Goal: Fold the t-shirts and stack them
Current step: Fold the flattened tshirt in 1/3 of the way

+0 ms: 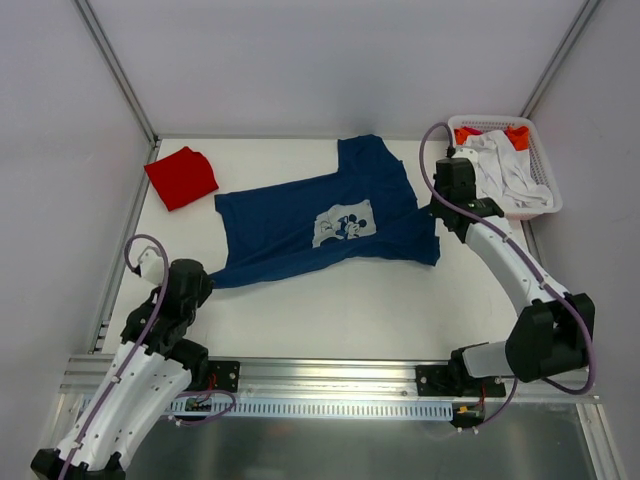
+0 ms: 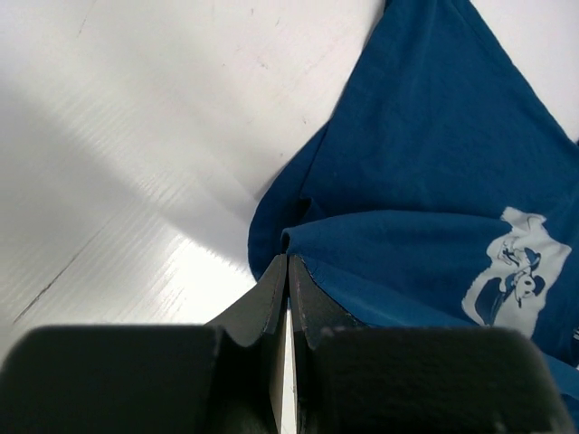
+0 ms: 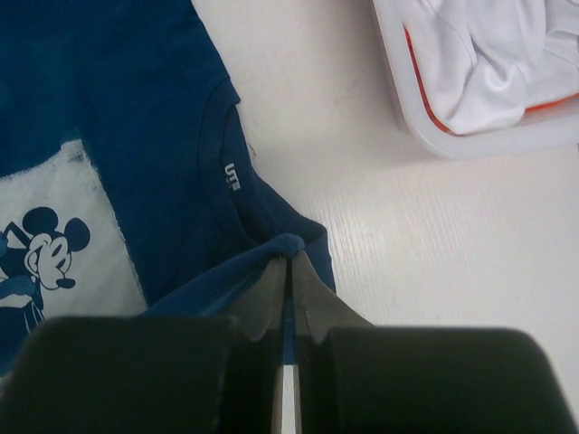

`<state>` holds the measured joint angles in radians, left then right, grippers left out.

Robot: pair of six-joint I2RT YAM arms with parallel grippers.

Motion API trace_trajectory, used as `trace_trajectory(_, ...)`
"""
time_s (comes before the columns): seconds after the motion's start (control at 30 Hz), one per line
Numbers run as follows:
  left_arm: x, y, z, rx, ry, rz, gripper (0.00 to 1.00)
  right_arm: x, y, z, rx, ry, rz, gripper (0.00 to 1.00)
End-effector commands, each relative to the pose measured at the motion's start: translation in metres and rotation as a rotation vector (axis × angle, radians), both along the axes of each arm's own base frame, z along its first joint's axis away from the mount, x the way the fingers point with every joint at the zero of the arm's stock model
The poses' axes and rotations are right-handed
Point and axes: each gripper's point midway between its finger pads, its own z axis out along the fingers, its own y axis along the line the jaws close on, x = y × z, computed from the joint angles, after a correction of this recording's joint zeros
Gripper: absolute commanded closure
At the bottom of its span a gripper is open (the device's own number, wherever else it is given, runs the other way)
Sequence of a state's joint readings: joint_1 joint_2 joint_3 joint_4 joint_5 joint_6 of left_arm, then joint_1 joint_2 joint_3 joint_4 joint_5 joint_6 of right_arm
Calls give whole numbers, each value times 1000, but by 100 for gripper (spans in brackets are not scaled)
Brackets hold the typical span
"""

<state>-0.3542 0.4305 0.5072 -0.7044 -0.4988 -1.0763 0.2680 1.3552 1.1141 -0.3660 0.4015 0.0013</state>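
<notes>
Navy blue t-shirt (image 1: 320, 225) lies spread, print side up, across the middle of the table (image 1: 350, 310). Collar end is toward the right edge, hem end toward the left. One sleeve reaches toward the far edge.

Chest print (image 1: 345, 222): pale square with a Mickey Mouse cartoon (image 3: 45, 249), no caption I can read. Neck label (image 3: 231, 174) inside the collar is white and reads "UT"; the small marks after it aren't legible.

Left gripper (image 2: 288, 264): fingers pressed together, pinching the navy tee's edge at its near-left hem corner. The cloth is drawn to a point there.

Right gripper (image 3: 289, 262): fingers pressed together, pinching a small bunched fold just beside the collar, on the tee's right end.

Red t-shirt (image 1: 181, 177) is folded into a compact square near the far-left corner, just apart from the navy tee.

White slatted plastic basket (image 1: 548, 208) sits at the far-right corner with crumpled white cloth (image 1: 505, 170) and something orange (image 1: 517, 135) in it. No markings visible on it.
</notes>
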Motion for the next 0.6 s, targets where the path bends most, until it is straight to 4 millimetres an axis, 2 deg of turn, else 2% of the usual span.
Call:
trace_trajectory(0.0,11,6,-1,63,1,19,100,26,3,22,11,-81,4,100)
trace_trajectory(0.1,21,2,-7,87,16,-6,100,34,4,15,11,-69,3,100)
trace_trajectory(0.13,29,-2,-2,75,-10,-18,100,37,4,11,10,-61,1,100)
trace_trajectory(0.27,48,-7,-7,89,20,-57,100,42,-1,0,11,-40,-12,100)
trace_trajectory(0.57,78,-5,-6,135,34,-99,100,52,-12,-21,15,-2,-39,100)
